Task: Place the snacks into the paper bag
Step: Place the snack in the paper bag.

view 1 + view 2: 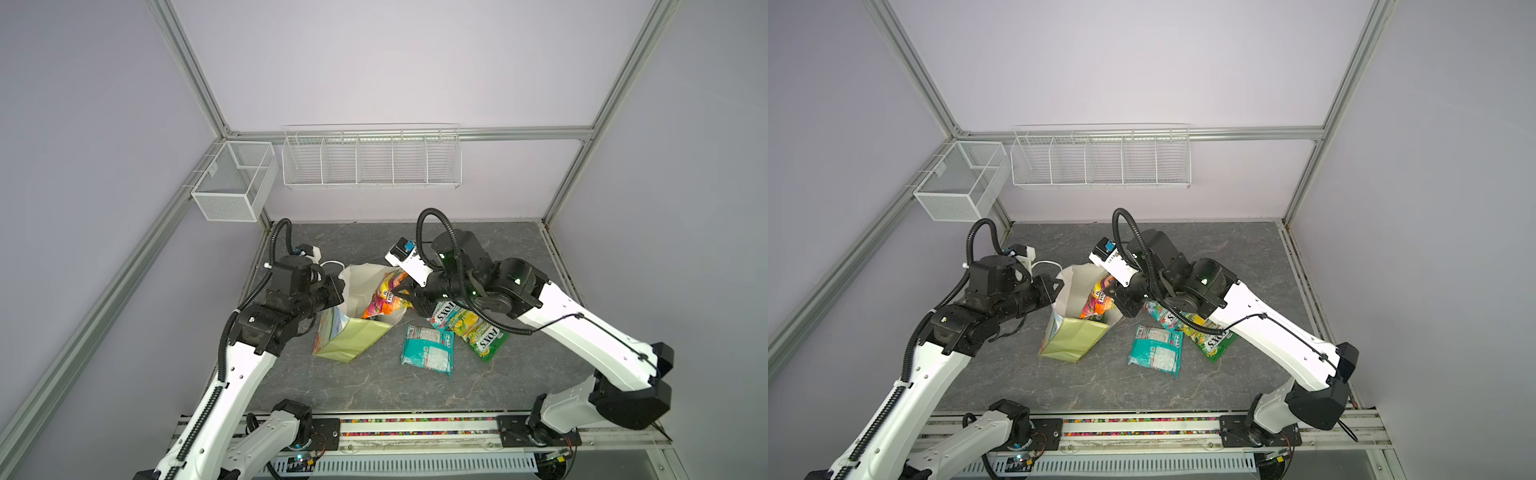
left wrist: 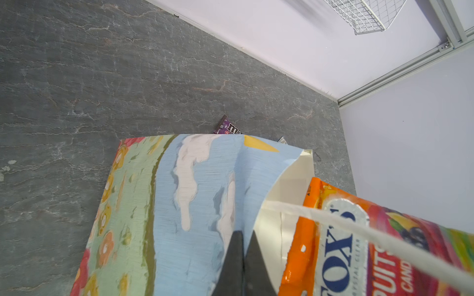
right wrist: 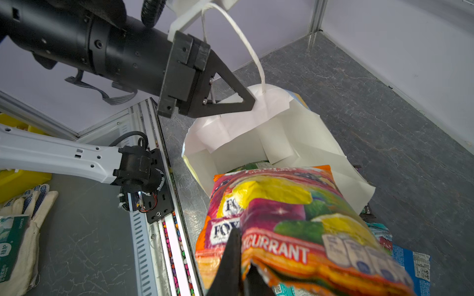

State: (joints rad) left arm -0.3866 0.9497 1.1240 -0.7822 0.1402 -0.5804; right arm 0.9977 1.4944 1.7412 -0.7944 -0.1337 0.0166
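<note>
**At the mouth of the paper bag point(image 1: 353, 336), an orange packet point(image 1: 384, 297) is held**

On a grey, marble-veined tabletop point(image 1: 498, 257) the scene is laid out, enclosed by pale lilac walls point(image 1: 395, 62) and an aluminium frame point(image 1: 540, 134). Two white wire containers are hung on the walls: a mesh basket point(image 1: 232, 187) in the corner and a long rack point(image 1: 372, 166) divided into five compartments.

One paper bag is seen, tilted, between the two arms. Its rim is pinched by the left gripper point(image 3: 252, 103), whose jaws are closed on the paper just beside a white cord handle point(image 3: 246, 43). The orange packet is clamped at one end by the right gripper point(image 3: 242, 256), and its far end lies within the bag's white interior (a green edge is glimpsed deeper inside, too little to name).

Four packets are counted in both top views. The orange one is held, and three lie on the table just beside the bag: a teal packet point(image 1: 428, 349), a yellow-green packet point(image 1: 482, 332) and a teal-and-white packet point(image 1: 442, 313). The last two overlap under the right arm. A fifth, a purple packet point(image 2: 227, 126), is shown beyond the bag by the left wrist camera.
</note>
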